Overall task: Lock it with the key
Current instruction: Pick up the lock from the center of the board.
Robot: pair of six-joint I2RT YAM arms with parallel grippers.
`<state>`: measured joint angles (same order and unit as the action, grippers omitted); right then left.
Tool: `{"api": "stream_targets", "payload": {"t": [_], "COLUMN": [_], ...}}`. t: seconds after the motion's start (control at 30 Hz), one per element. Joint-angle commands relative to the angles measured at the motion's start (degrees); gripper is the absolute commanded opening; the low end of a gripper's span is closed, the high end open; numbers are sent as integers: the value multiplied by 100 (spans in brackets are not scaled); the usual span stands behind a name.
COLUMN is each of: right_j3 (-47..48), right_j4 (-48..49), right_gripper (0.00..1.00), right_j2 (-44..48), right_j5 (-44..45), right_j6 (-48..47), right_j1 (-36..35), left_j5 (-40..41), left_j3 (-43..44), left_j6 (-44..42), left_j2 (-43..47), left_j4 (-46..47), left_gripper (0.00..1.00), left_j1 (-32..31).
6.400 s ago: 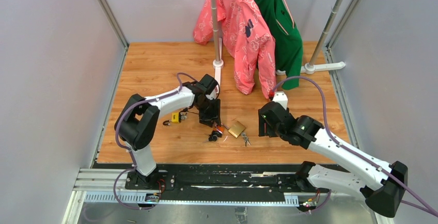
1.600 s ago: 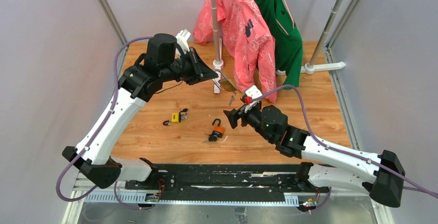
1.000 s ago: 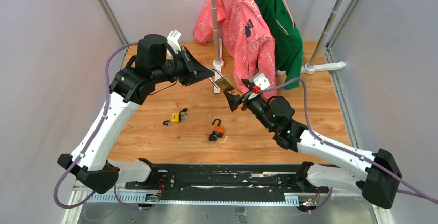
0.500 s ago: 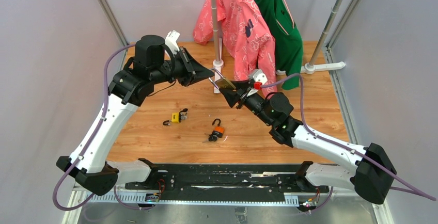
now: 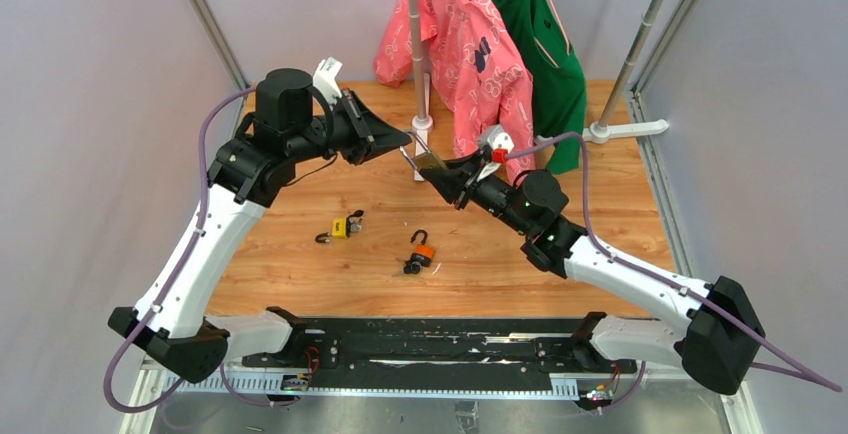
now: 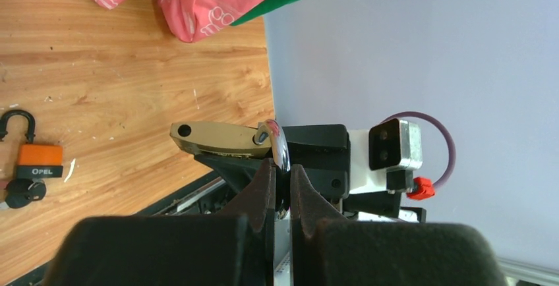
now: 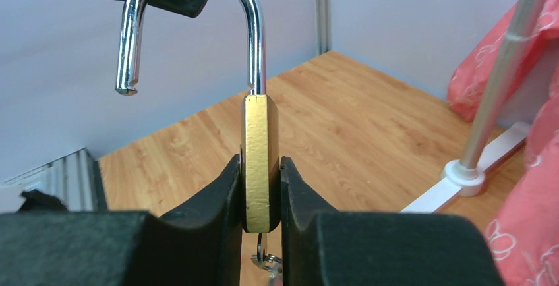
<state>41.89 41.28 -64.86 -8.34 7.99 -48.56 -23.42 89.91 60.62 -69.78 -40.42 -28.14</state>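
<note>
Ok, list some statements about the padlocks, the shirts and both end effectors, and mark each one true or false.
1. The right end effector grips the brass padlock by its body. True.
2. The shackle of that padlock is snapped shut. False: its free end hangs outside the body.
3. The left end effector is clamped on the shackle. True.
4. The orange padlock is held in the air. False: it lies on the table, in neither end effector.
5. The green shirt hangs to the left of the pink shirt in the top view. False: it hangs to the right.
</note>
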Motion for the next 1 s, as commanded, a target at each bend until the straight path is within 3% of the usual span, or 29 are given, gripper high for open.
{"api": "stream_targets", "payload": {"t": [0.0,0.07,0.17,0.23,0.33,0.57,0.8,0.97], "right_j3": [721,1102,1948,2398,2668,3634,3837,3827], "right_j4": [-722,-1465,-3061,-3528,-3824,-5390,-5593,-5581], "right_gripper": [0,0,0,0,0,0,0,0], "right_j2": [209,254,106,-15,-80,-382,-322,-304], "right_j5": [-461,-949,-1734,-2363,-3316,-4635,-5330,-5722], "right_j6": [862,1116,1303,1414,1660,1290,1446,1507], "right_j1": [398,650,991,1194,1424,1634,1759,1761], "left_j5": [-317,-443,-890,-1261,-1617,-2066,-2070,-2516], "left_j3": [-78,-179,-365,-558,-700,-825,-943,-1104], "left_j6": [-98,-261,-625,-940,-1388,-2378,-4148,-4593], "left_j2": [304,362,425,466,522,726,1156,1363], "left_j4": [508,563,734,1071,1321,1434,943,942], "left_gripper": [0,3,33,55,70,78,78,80], "left_j1": [158,208,261,273,319,586,599,599]}}
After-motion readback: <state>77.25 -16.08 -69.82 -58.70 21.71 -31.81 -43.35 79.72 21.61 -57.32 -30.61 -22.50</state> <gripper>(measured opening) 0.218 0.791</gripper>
